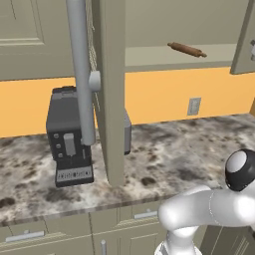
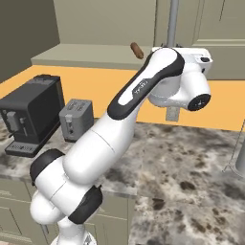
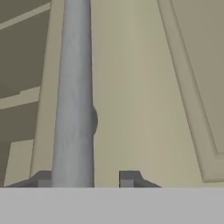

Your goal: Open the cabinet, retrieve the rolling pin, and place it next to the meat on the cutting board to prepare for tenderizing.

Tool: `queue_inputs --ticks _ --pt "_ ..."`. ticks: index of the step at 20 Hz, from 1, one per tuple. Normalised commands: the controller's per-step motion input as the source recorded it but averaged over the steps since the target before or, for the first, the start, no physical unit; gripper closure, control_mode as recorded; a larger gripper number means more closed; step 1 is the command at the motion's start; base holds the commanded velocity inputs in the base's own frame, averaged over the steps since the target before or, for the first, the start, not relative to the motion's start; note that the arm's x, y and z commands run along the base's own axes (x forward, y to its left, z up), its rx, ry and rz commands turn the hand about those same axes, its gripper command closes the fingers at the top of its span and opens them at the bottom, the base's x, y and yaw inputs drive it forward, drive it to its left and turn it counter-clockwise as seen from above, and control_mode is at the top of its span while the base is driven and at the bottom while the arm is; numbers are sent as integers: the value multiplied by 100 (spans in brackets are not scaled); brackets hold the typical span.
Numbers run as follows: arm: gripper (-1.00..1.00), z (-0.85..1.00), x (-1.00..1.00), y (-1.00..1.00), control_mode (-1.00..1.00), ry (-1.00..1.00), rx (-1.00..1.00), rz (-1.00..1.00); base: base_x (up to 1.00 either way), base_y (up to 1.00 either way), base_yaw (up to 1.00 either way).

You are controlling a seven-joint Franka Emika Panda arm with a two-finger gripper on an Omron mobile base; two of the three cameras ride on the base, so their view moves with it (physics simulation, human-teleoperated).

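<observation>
Hand view, cabinet (image 3: 131, 87) handle (image 3: 73, 87) between parted gripper (image 3: 85, 178) fingertips

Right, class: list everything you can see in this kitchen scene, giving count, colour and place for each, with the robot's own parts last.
cabinet: one, taupe, on the wall, doors swung open.
bar handle: one, grey, on the open door, between the fingertips.
rolling pin: one, brown, on the cabinet shelf.
coffee machine: one, black, on the counter at left.
toaster: one, grey, beside the coffee machine.
wall outlet: one, grey, on the orange wall.
counter: one, speckled stone.
gripper: one, dark fingertips either side of the handle.
arm: one, white.
</observation>
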Motion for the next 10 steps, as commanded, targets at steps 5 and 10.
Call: queue_inputs --ticks 5,10 --pt "-100 0 -60 -59 -100 1 7 -2 0 0 0" --pt "-100 -1 -9 -10 -100 3 1 -5 0 0 0"
